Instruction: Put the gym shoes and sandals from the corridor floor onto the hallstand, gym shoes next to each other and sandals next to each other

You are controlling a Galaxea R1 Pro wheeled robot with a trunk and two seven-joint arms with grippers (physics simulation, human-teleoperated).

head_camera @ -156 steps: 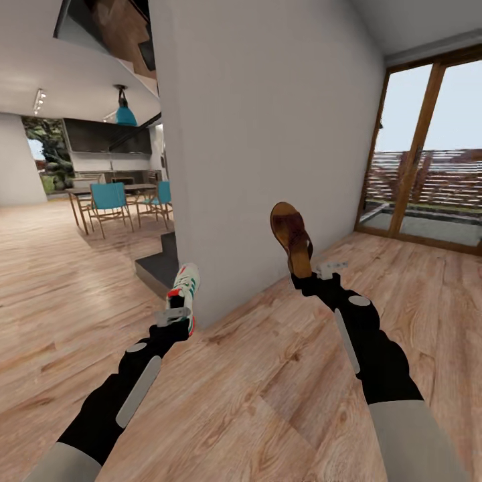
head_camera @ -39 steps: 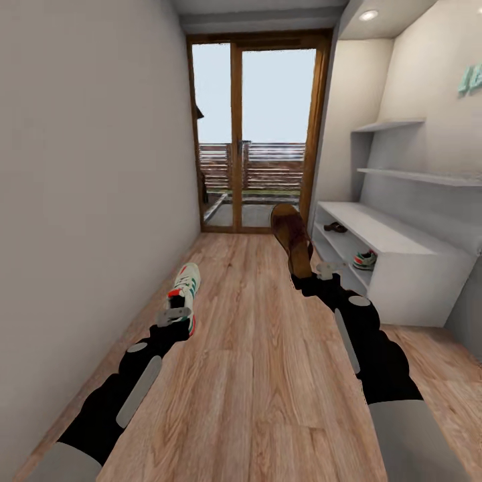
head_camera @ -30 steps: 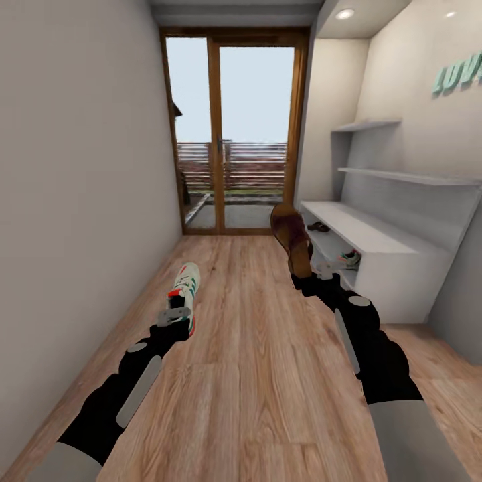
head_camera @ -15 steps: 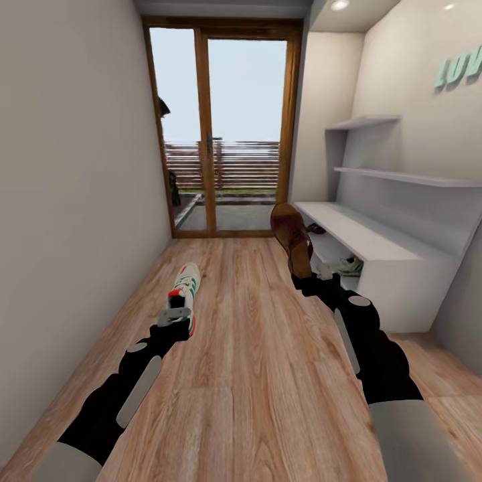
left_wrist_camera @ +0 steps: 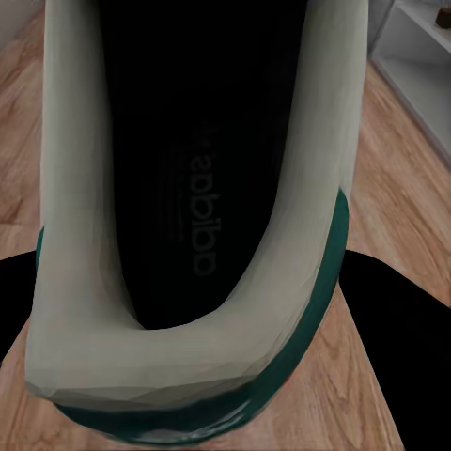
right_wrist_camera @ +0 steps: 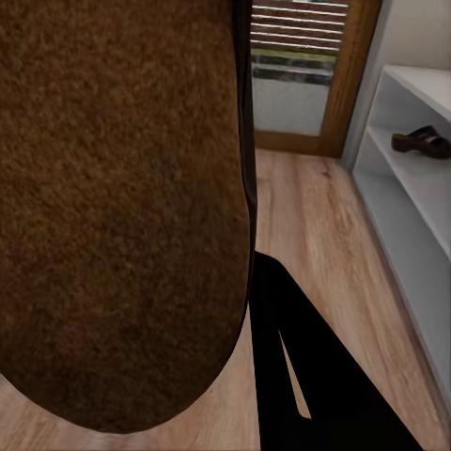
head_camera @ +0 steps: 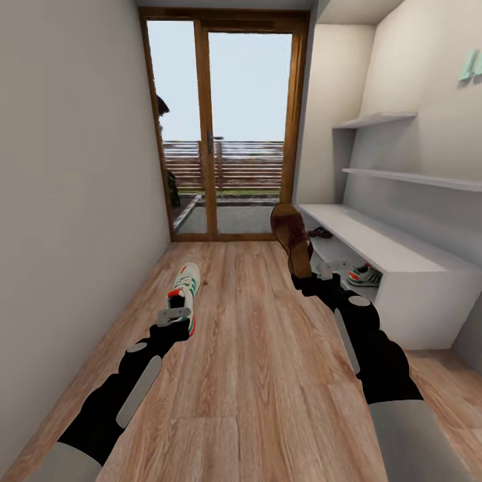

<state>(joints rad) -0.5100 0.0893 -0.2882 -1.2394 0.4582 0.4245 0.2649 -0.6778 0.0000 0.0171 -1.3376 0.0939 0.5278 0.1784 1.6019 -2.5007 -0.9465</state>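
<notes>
My left gripper [head_camera: 178, 314] is shut on one gym shoe [head_camera: 187, 286], white with green stripes and red accents, held toe up; its dark inside [left_wrist_camera: 178, 178] faces the left wrist camera. The right gripper [head_camera: 304, 276] is shut on a brown sandal [head_camera: 290, 234], also held upright, its tan footbed [right_wrist_camera: 122, 207] close to the right wrist camera. The pale-grey hallstand [head_camera: 378, 244] stands along the right wall. The second gym shoe [head_camera: 365, 274] sits on its lower tier, and the second sandal [head_camera: 320, 233] [right_wrist_camera: 421, 141] lies farther back on a shelf.
The wood-plank corridor floor [head_camera: 254, 375] runs ahead to a glass door with a wooden frame [head_camera: 217, 134]. A plain wall [head_camera: 67, 201] closes the left side. Wall shelves [head_camera: 402, 177] hang above the hallstand.
The camera has turned from the white wall into the corridor and come nearer the hallstand, which now sits closer on the right. Both arms keep their pose and their shoes.
</notes>
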